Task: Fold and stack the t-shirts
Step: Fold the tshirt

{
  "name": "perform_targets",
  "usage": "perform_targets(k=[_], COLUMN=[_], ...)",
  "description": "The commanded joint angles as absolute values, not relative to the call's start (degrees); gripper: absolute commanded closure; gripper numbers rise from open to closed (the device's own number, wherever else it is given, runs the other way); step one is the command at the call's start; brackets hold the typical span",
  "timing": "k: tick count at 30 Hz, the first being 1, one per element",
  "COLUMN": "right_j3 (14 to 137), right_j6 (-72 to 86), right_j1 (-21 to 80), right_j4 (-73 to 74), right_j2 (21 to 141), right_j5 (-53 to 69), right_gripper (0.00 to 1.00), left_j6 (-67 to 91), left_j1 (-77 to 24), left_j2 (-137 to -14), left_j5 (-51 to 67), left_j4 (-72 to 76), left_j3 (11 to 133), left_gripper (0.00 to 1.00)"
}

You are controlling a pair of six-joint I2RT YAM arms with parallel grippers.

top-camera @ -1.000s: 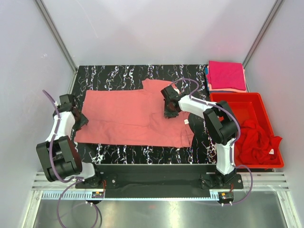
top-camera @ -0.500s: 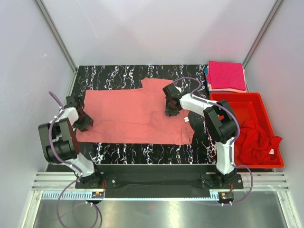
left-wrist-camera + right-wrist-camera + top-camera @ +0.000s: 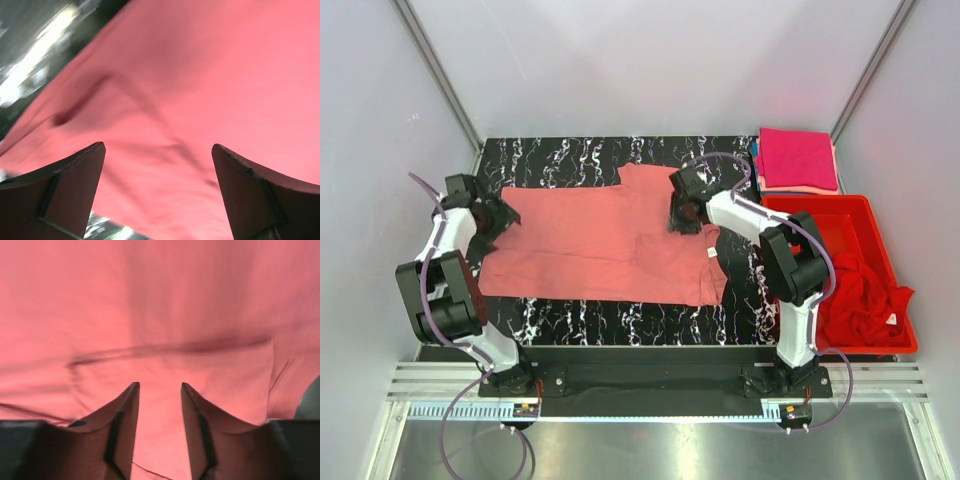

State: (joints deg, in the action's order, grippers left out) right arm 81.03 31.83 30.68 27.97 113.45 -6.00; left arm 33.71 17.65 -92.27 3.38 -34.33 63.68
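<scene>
The salmon-pink t-shirt [image 3: 585,245] is lying spread flat on the table [image 3: 570,160], its long axis running left to right across both arms and one sleeve pointing toward the far edge. The left gripper [image 3: 488,215] is hovering over the shirt's left end with its fingers [image 3: 75,185] standing wide apart and only cloth below them. The right gripper [image 3: 682,214] is hanging over the right half, near where the far sleeve is joining the body. Its jaws are parted by a narrow gap, and the cloth showing through looks flat rather than pinched, so it is probably gripping nothing. Each arm is sitting nearest its own end of the shirt, so any fold along that long axis is likely calling for both together, each taking cloth directly beneath it. A folded magenta t-shirt [image 3: 798,158] is resting at the far right corner, well apart, and a red t-shirt [image 3: 860,295] is lying crumpled in the bin [image 3: 880,212] beside the right arm.
</scene>
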Motion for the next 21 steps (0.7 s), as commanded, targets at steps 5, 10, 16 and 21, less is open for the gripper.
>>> perform_targets(k=[5,10,16,21], right_j3=[99.2,108.8,125.6,136.0], right_j6=[24.9,21.5,18.8,21.2], right_j1=[23.7,19.7,15.5,11.1], right_j4=[25.1,23.2,25.6,26.5], right_j2=[116.0,123.4,135.2,145.4], right_j5=[2.3,7.0,15.1,25.1], right_gripper=[0.43,0.39,0.35,0.23], left_j6=[34.9,36.1,33.8,32.2], left_j1=[17.4,17.4,17.4,17.4], left_j2=[-91.7,-101.3,-111.5,-118.8], left_j5=[15.9,16.2,13.7,11.0], left_j4=[-19.6,-19.0,-22.2,-27.4], left_j3=[68.2,76.4,90.0,98.3], left_gripper=[0.09,0.12,0.12,0.14])
